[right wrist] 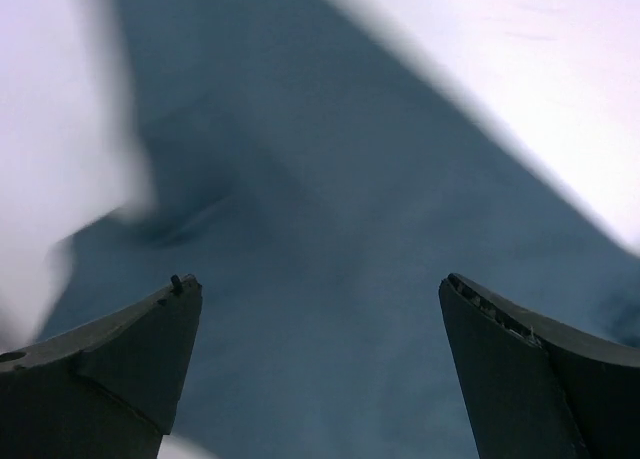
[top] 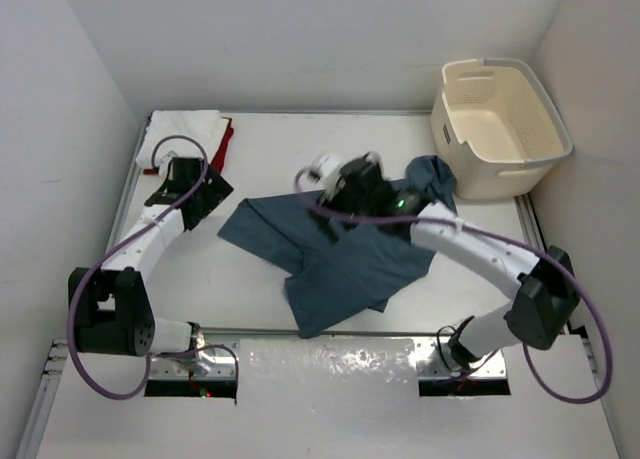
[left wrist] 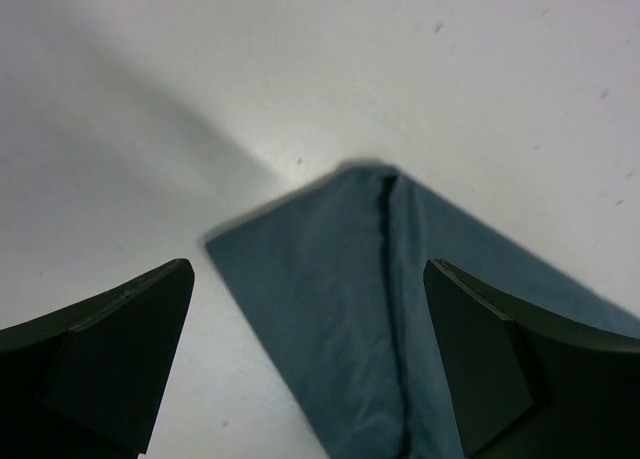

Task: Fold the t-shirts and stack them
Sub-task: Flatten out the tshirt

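Your right gripper (right wrist: 320, 284) hangs wide open, empty, over the blue shirt (top: 350, 264); your left gripper (left wrist: 308, 269), equally open and empty, faces its near corner.

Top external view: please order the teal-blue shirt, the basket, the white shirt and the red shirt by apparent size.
1. teal-blue shirt, spread out
2. basket
3. white shirt
4. red shirt: only a strip shows, so its real size is unsure
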You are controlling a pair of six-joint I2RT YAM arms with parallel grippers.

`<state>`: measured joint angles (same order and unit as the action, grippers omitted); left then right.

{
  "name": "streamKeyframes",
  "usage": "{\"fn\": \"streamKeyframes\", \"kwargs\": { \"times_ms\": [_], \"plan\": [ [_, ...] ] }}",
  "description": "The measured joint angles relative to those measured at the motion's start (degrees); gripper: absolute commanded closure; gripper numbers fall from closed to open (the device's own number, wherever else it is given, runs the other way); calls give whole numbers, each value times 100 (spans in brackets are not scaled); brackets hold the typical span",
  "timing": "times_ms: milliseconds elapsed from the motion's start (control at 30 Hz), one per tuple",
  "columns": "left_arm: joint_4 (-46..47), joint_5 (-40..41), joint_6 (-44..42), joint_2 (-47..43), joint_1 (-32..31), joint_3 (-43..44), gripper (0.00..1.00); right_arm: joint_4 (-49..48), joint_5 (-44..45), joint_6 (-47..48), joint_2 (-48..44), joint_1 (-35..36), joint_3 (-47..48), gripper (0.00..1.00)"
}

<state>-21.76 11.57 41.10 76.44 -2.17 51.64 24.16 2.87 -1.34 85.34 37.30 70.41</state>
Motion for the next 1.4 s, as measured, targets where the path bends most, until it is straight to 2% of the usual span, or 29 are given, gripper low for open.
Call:
{"fn": "streamKeyframes", "kwargs": {
  "times_ms": [33, 67, 100, 167, 300, 433, 533, 733, 833, 867, 933, 967, 1067, 1100, 1300, 1400],
  "plan": [
    [-48, -48, 13, 20, 4, -66, 0, -42, -26, 9, -114, 498, -249, 1],
    [-90, -79, 17, 44, 4, -127, 0, -81, -83, 22, -144, 708, -363, 1],
    [-103, -142, 24, 57, 4, -177, 0, -109, -83, 42, -157, 1381, -678, 1],
    [-103, -225, 35, 98, 4, -286, 0, -168, -76, 138, -96, 2133, -1099, 1],
    [120, -422, 33, 155, 31, -533, 0, -203, -96, 225, 188, 3226, -1604, 1],
    [450, -577, -17, 271, 37, -807, 0, -463, -76, 295, 507, 3818, -1825, 3],
    [678, -688, -55, 326, 37, -1051, 0, -756, -9, 330, 758, 3906, -1943, 9],
    [951, -804, -79, 356, 39, -1346, 0, -1255, 245, 352, 1259, 3891, -2041, 10],
    [1084, -859, -96, 372, 39, -1351, 0, -1493, 310, 352, 1377, 3891, -2129, 19],
    [1130, -883, -111, 382, 39, -1351, 0, -1539, 332, 352, 1438, 3893, -2131, 30],
    [1189, -905, -142, 398, 39, -1351, 0, -1665, 474, 387, 1550, 3893, -2138, 42],
    [1207, -911, -162, 407, 39, -1351, 0, -1729, 479, 380, 1552, 3893, -2140, 64],
    [1250, -922, -184, 452, 39, -1351, 0, -1893, 286, 326, 1432, 4039, -2203, 84],
    [1263, -929, -184, 466, 39, -1351, 0, -1939, 260, 304, 1432, 4052, -2238, 87],
    [1316, -955, -186, 625, 39, -1375, 0, -1954, 44, 284, 1300, 3952, -2282, 87],
    [1327, -960, -181, 638, 39, -1464, 1, -1947, -13, 258, 1126, 3622, -2282, 87]
  ]
}}
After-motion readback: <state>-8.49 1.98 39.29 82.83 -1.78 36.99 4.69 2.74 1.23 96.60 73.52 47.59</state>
